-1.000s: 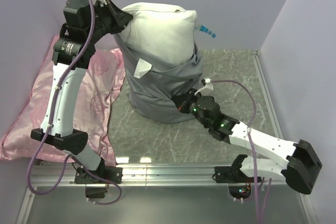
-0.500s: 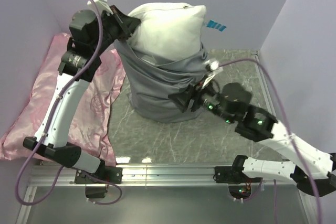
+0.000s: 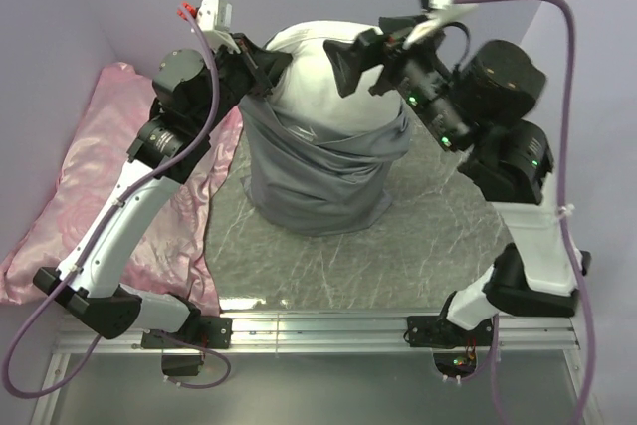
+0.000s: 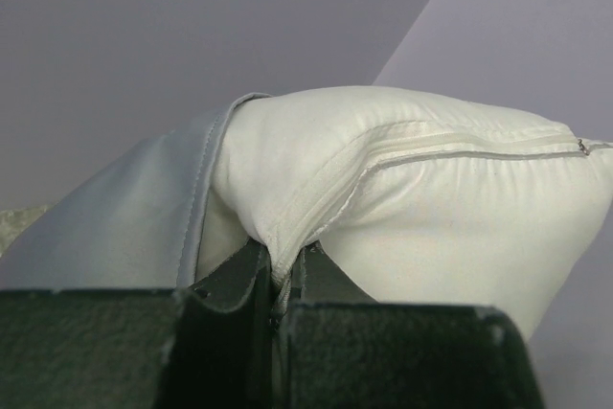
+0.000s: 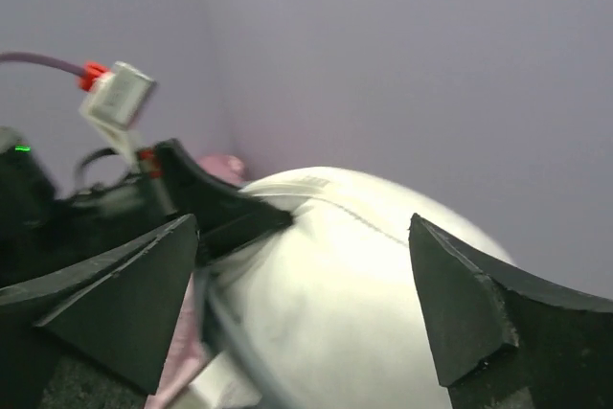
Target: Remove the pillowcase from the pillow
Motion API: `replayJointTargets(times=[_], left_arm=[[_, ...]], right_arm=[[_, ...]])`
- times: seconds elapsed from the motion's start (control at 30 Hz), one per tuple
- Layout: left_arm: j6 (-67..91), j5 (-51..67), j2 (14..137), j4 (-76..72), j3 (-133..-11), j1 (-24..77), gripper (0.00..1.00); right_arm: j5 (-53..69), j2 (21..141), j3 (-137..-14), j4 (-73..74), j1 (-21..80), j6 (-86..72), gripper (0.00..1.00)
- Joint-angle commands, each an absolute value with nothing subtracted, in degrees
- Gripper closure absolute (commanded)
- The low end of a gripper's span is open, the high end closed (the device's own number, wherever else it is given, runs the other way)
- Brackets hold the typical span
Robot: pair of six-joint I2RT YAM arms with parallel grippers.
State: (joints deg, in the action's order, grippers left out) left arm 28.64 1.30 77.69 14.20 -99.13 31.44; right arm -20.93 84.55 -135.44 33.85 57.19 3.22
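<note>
Pillow (image 3: 320,72) stands on end, top poking from pillowcase (image 3: 318,181), left tool (image 3: 267,65) pinching its corner, right tool (image 3: 364,51) gaping.

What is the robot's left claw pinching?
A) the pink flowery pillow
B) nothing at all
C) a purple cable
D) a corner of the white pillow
D: in the left wrist view the left gripper is shut on a corner of the white pillow, pinching it right at the seam.
</note>
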Motion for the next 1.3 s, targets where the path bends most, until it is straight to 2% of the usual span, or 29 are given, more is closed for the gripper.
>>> replayJointTargets(times=[0.0,0.1,0.23,0.33,0.47,0.6,0.8,0.9,0.97,1.03,1.1,1.13,1.17,1.23,1.27], left_arm=[[26.4,1.7,78.3,18.9,-96.3,32.9,0.99],[25.9,2.9,78.0,18.9,-95.8,33.5,0.99],[24.5,5.3,77.0,19.5,-94.9,34.2,0.99],[23.2,7.9,77.2,21.0,-95.3,34.6,0.99],[22.8,9.1,76.5,19.7,-94.2,35.8,0.99],[22.9,10.0,76.6,17.8,-94.2,36.0,0.99],[22.1,11.2,75.7,13.1,-93.3,36.6,0.99],[22.1,12.1,75.7,11.5,-93.3,36.8,1.0],[22.2,12.3,75.1,9.8,-92.6,37.2,0.99],[22.6,11.8,74.4,8.9,-91.2,37.4,1.0],[22.9,11.2,73.0,7.4,-89.5,37.8,0.95],[23.0,10.4,72.5,7.0,-88.9,37.9,0.92],[23.1,9.8,71.5,6.6,-88.2,37.9,0.79],[23.3,8.3,70.3,5.1,-86.7,37.9,0.59],[23.2,7.6,69.4,4.7,-86.2,37.9,0.44]], right_arm=[[-23.6,90.4,-141.7,41.9,55.2,14.8,0.01],[-20.8,91.8,-140.3,42.4,50.8,16.2,0.0],[-5.4,89.7,-131.1,41.0,41.5,10.1,0.01],[-2.3,87.9,-127.8,40.5,40.5,11.6,0.01],[5.6,90.8,-132.3,46.7,39.7,12.1,0.01],[11.7,91.4,-130.5,49.9,39.8,12.0,0.03],[17.0,93.4,-128.4,54.1,39.8,12.7,0.14],[17.6,92.6,-125.2,51.7,39.8,11.5,0.23],[17.7,91.5,-122.8,50.4,39.8,10.1,0.48],[16.4,90.7,-120.6,48.5,39.8,8.7,0.66],[11.1,88.9,-117.5,45.5,39.8,6.8,1.0],[9.8,87.1,-116.2,44.6,39.8,5.8,1.0],[8.3,86.0,-114.5,41.7,39.8,5.1,1.0],[8.0,81.8,-109.1,38.5,39.8,3.9,1.0],[8.6,80.4,-107.3,35.6,39.8,3.7,1.0]])
